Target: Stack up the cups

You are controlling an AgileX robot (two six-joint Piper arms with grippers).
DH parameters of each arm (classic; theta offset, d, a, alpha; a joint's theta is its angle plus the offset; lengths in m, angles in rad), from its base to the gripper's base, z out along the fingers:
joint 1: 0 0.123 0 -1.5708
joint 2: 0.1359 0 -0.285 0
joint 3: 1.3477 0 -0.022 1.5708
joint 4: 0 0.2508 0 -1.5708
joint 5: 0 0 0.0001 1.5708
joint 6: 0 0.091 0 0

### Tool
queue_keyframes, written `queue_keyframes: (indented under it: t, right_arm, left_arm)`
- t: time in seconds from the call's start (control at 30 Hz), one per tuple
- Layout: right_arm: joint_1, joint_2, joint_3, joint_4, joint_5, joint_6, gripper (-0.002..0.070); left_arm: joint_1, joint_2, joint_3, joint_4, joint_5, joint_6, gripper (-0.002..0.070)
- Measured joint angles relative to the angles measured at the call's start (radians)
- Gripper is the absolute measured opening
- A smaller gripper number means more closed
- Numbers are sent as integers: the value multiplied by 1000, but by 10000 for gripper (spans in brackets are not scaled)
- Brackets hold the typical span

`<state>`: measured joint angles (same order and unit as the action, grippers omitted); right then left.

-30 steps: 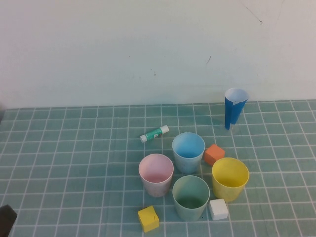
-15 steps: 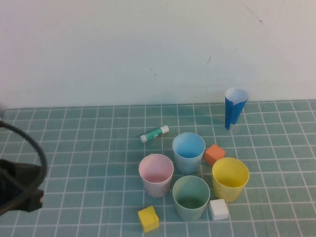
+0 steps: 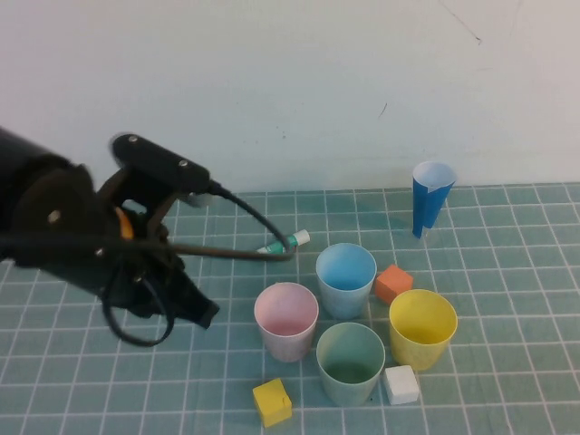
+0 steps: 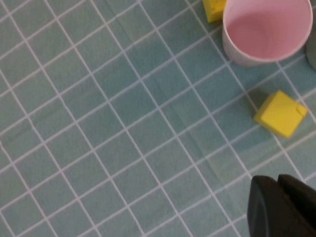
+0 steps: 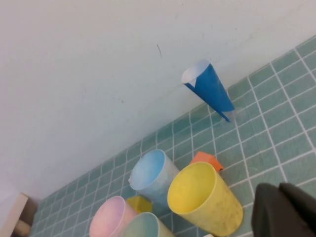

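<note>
- Your left gripper [image 3: 207, 314] hangs over the green gridded mat [image 3: 91, 399], to the left of the pink cup [image 3: 286, 319], with its jaws pressed together and nothing between them.
- In the left wrist view the same closed fingertips [image 4: 284, 207] sit over bare mat, near the yellow cube [image 4: 280, 113] and apart from the pink cup.
- Your right gripper [image 5: 289, 210] does not show in the high view; its own wrist view shows the dark jaws closed and empty, just beside the yellow cup [image 5: 203, 198].
- The four cups stand upright, mouths up, in a tight cluster, none nested: the light blue cup [image 3: 345, 277] is farthest from you, the pink cup at the left, the yellow cup at the right, the pale green cup [image 3: 350, 362] nearest you.
- An orange cube [image 3: 392, 283] lies between the light blue and yellow cups.
- A white cube [image 3: 401, 384] sits just beside the bases of the green and yellow cups.
- The yellow cube lies in front of the pink cup, on your near side.
- A green-and-white glue stick [image 3: 283, 245] lies on its side beyond the pink cup.
- A dark-blue paper cone [image 3: 430, 199] stands point down by the white wall [image 3: 290, 82].
</note>
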<state>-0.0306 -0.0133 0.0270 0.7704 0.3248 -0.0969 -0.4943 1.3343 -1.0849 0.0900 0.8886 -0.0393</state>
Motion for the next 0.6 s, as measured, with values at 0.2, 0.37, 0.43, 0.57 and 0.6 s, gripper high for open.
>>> queue_keyframes:
  t: [0.2, 0.37, 0.43, 0.57, 0.6]
  right_arm:
    - [1, 0, 0, 13, -39, 0, -3]
    - [1, 0, 0, 6, -37, -56, -3]
    - [1, 0, 0, 6, -33, -68, -3]
    - [1, 0, 0, 5, 3, -89, -3]
    - [1, 0, 0, 5, 15, -90, -3]
  left_arm:
    - [-4, 200, -175, 10, 58, -8, -1]
    - [-8, 331, -286, -15, 96, -9, 50]
    - [-8, 373, -310, -27, 97, -9, 120]
    - [-8, 458, -330, -47, 72, -9, 320]
    - [-8, 479, -332, -49, 60, -13, 370]
